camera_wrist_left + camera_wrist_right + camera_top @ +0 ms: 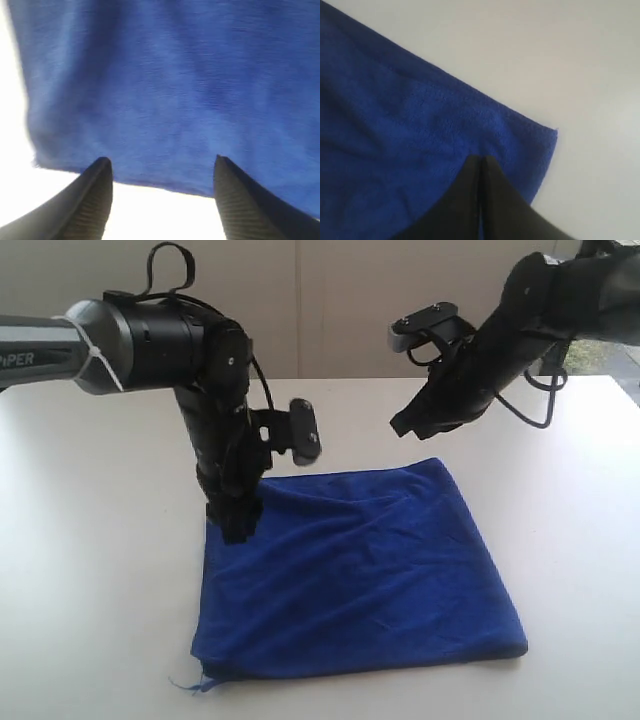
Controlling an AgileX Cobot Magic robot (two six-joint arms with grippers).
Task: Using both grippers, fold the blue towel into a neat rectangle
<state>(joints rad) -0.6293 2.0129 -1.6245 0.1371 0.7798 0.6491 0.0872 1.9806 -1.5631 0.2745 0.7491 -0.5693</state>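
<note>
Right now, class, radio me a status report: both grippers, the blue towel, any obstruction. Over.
Left gripper open, low at blue towel corner. Right gripper shut, empty, above the cloth. Towel flat on table, slightly wrinkled. Nothing in the way.

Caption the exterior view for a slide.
Open left gripper at the far left corner of a royal-blue microfibre towel on a white table; shut right gripper hovers above.

We see a white table (90, 570) with a smooth, plain top that runs to the far wall. The blue towel (355, 575) lies directly on it, flat and roughly square, with soft wrinkles across its far half. A short thread (187, 684) trails from the towel's near left corner onto the surface. The table shows around the cloth on every side.
</note>
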